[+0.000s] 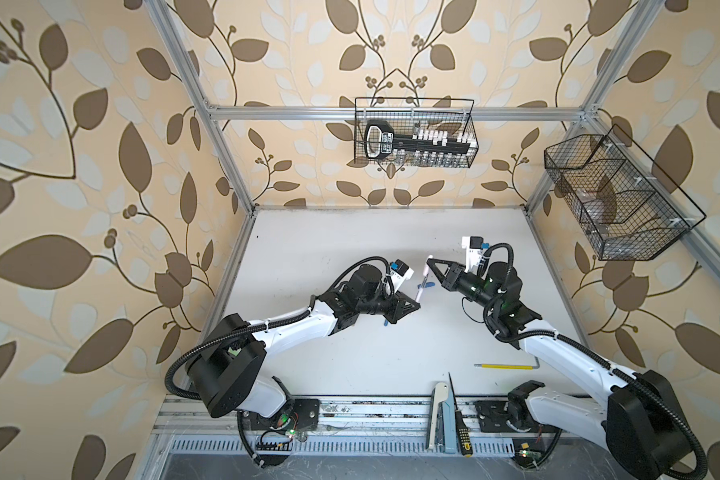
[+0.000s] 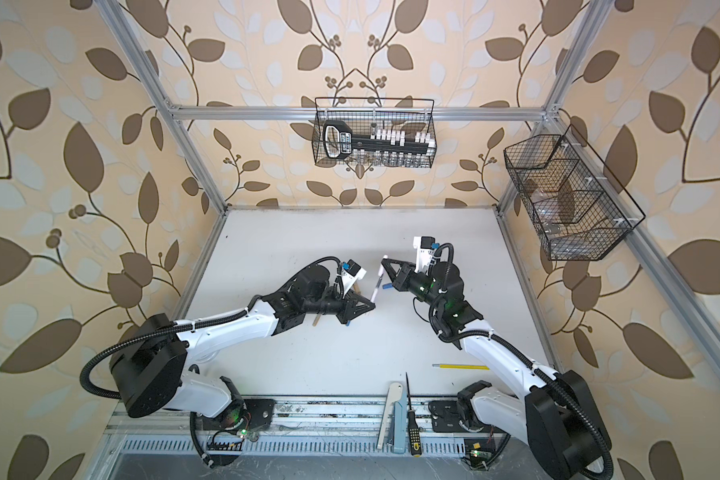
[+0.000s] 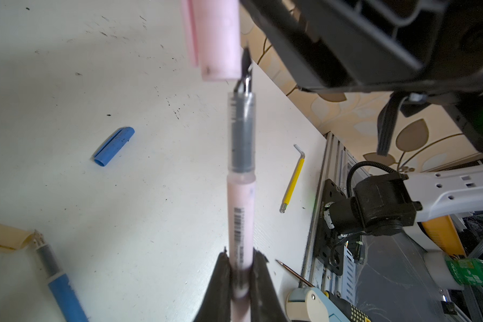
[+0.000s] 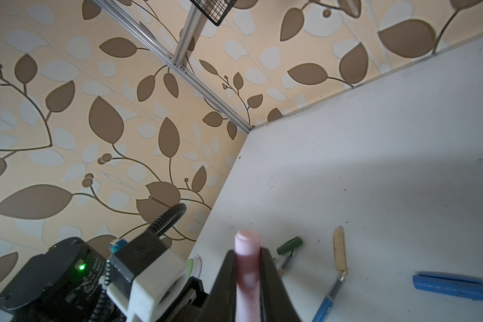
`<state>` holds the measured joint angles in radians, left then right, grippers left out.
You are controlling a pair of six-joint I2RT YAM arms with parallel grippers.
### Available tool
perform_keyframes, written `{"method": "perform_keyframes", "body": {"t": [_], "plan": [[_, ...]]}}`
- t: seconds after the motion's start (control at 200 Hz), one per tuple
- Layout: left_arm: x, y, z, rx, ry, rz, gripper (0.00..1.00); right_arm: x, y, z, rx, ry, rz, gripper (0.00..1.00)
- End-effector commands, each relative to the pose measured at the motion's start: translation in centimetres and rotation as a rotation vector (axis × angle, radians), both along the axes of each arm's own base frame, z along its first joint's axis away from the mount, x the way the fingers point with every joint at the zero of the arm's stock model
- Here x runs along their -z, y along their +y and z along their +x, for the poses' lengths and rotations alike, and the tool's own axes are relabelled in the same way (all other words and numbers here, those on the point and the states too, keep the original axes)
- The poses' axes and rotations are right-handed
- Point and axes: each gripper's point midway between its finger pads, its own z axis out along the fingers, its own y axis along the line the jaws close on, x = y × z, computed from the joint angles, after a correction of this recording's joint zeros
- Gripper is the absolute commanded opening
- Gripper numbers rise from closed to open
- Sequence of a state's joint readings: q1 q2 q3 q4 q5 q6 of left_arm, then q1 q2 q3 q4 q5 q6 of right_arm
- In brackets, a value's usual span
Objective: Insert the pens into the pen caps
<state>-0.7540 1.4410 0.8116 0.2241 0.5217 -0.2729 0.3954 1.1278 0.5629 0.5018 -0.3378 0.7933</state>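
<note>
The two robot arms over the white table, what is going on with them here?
The left gripper holds a pale pink pen by its barrel, jaws closed on it. The right gripper holds the matching pale pink cap. The pen's dark tip is right at the cap's open end, seemingly slightly to one side, and not yet inside. A blue cap lies loose on the white table.

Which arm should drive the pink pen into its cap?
Left, probably. The left gripper is shut on the pink pen, whose tip sits beside the opening of the pink cap in the left wrist view. The right gripper holds that cap; its wrist view misses the pen.
</note>
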Motion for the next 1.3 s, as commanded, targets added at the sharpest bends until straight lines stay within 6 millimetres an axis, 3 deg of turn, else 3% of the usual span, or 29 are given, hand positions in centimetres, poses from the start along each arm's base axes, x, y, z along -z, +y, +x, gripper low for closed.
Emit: {"method": "perform_keyframes", "body": {"t": [0.0,0.32,0.765,1.11,1.294], "plan": [[-2.2,-0.5,-0.5,0.023,-0.041,-0.063,0.00,-0.3,-0.2,-0.2,0.016,-0.012,0.015,0.16],[-2.0,-0.5,-0.6,0.026,-0.040,-0.056,0.00,-2.3,-1.0,0.3,0.037,-0.059,0.025,0.16],[-2.0,-0.4,-0.6,0.025,-0.042,-0.052,0.00,-3.9,-1.5,-0.5,0.039,-0.099,0.021,0.16],[-1.9,-0.4,-0.6,0.024,-0.044,-0.050,0.00,-3.2,-1.5,-0.5,0.040,-0.081,-0.003,0.16],[-1.9,-0.4,-0.6,0.024,-0.044,-0.049,0.00,-3.1,-2.8,-0.2,0.092,-0.048,-0.076,0.16]]}}
